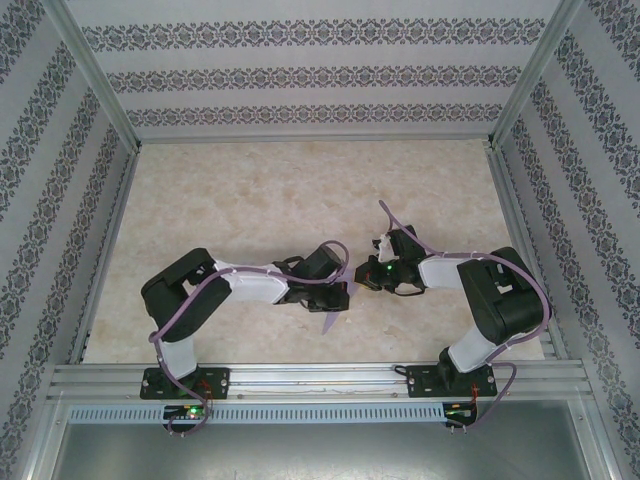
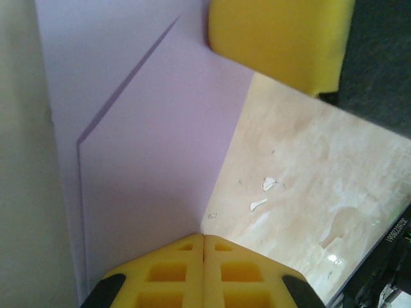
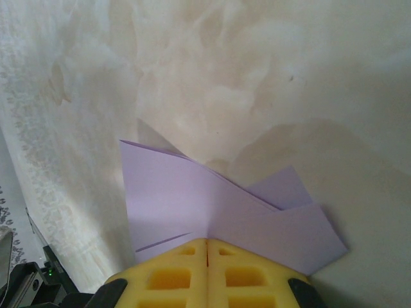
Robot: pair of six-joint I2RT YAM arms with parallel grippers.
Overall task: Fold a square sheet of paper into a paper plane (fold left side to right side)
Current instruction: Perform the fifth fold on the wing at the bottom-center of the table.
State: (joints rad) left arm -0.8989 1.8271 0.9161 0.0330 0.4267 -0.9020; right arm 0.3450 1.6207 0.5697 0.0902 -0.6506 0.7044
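Paper plane (image 3: 192, 199), lavender, pressed by left gripper (image 2: 203, 239) and pinched by right gripper (image 3: 207, 242)

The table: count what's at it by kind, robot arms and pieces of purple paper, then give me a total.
Robot arms: 2 (left arm, right arm)
Pieces of folded purple paper: 1
Total: 3
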